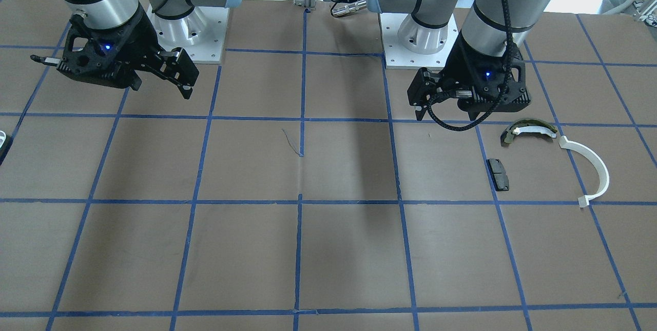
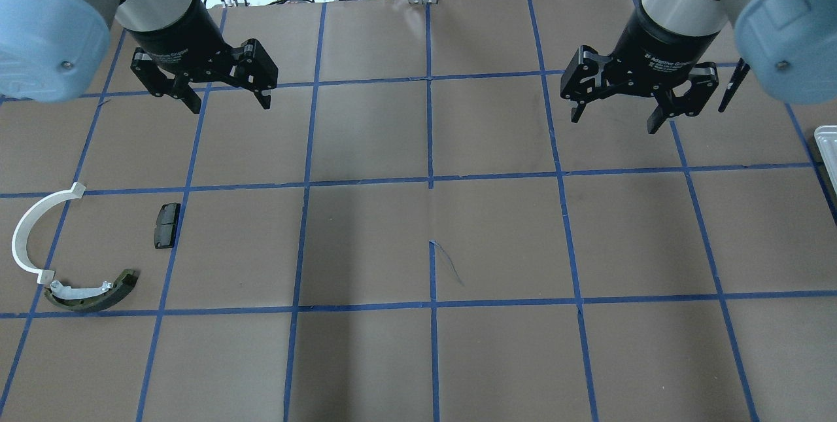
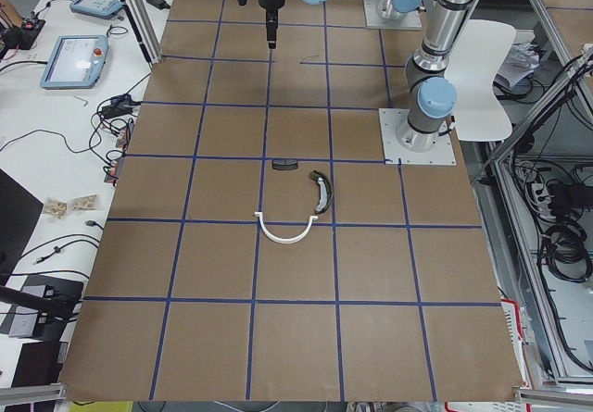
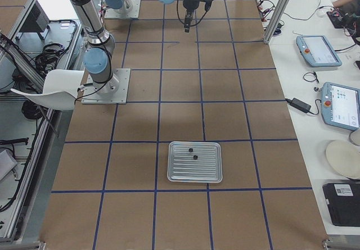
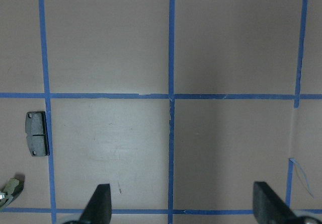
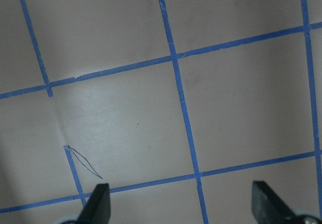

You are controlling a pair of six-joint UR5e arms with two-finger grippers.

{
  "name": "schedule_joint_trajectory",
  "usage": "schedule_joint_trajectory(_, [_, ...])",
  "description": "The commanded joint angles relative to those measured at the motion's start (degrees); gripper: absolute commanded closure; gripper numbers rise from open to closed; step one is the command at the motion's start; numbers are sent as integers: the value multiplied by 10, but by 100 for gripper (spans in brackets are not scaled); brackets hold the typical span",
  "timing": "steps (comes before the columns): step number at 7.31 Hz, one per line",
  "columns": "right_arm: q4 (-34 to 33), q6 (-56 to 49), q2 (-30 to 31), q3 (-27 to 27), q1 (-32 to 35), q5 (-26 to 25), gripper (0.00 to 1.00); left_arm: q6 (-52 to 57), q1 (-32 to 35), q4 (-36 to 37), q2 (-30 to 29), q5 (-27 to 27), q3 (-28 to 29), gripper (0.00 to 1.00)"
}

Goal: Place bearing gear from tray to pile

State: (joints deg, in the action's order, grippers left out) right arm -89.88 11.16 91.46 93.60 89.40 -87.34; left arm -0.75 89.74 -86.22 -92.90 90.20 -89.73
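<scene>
Holding our empty right gripper [image 2: 614, 121] wide open, we are keeping it high over bare table, well away from the tray [image 4: 174, 174] to its right.

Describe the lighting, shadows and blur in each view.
Front-facing: two broad soft shadows cross the table. Overhead: even light, faint shadows only. Left wrist: a pale sheen beside the pad; left fingertips at the bottom edge look soft-edged. Right wrist: similar sheen, right fingertips soft too.
</scene>
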Motion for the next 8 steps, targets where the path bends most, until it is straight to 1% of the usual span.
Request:
schedule_joint_trajectory(1, [1, -1, 0, 0, -1, -3, 0, 0, 0, 0, -2, 0, 4, 0])
schedule_joint_trajectory(5, [0, -25, -1, 1, -5, 1, 0, 0, 0, 1, -3, 0, 4, 0])
schedule_joint_trajectory(6, [-1, -25, 0, 0, -5, -7, 0, 0, 0, 1, -3, 0, 4, 0])
schedule_joint_trajectory(8, [-6, -25, -3, 0, -5, 1, 0, 0, 0, 1, -3, 0, 4, 0])
